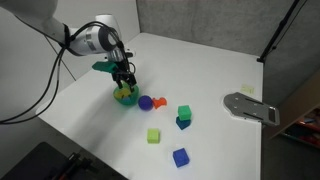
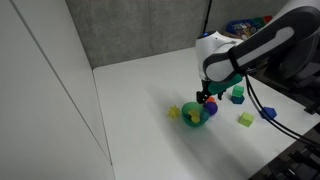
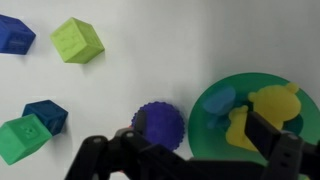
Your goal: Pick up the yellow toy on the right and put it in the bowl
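Note:
The green bowl [image 3: 205, 125] lies at the right of the wrist view and shows in both exterior views [image 1: 124, 99] [image 2: 197, 118]. The yellow toy [image 3: 262, 110] lies inside it, next to a pale blue piece [image 3: 218, 100]. My gripper [image 3: 195, 152] hangs well above the bowl [image 1: 124, 80] [image 2: 207, 97]. It is open: one finger is by the purple ball [image 3: 158, 125] and the other is over the yellow toy. A yellow bit [image 2: 174, 113] shows at the bowl's edge; I cannot tell whether it is the same toy.
On the white table are a lime cube [image 3: 78, 40] [image 1: 153, 135], a green cube [image 3: 22, 138] [image 1: 184, 112], dark blue cubes [image 3: 45, 115] [image 3: 12, 33] [image 1: 180, 157] and a small orange toy [image 1: 160, 101]. A grey flat object [image 1: 250, 106] lies near the table edge.

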`<state>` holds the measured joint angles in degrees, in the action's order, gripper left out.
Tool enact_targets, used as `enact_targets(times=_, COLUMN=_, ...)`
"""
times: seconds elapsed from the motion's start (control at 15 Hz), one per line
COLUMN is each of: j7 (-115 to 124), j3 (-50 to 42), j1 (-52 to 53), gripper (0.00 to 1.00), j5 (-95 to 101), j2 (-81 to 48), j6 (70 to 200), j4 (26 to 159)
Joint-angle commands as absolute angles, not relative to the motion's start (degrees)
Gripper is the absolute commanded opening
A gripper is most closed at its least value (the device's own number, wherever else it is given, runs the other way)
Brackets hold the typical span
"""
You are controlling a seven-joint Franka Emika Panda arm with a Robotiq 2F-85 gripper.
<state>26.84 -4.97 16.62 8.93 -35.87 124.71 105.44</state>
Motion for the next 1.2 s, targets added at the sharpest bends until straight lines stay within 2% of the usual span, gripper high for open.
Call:
enact_targets(times=0.0, j7=27.08, j3=-5.84, j1=13.77, gripper=1.0, j5=8.95, j2=-32.58, j6=118.8, j4=104.64)
enact_targets(times=0.6, j7=18.33, j3=-5.89, j1=3.21, gripper=1.0, j5=6.88, j2=-21.62, j6=114.33, j4=108.77)
enact_targets(times=1.13, j7=12.27, j3=-6.41, j1=-1.5, gripper=1.0, j5=8.64, j2=-6.77, j6=108.41, j4=117.28)
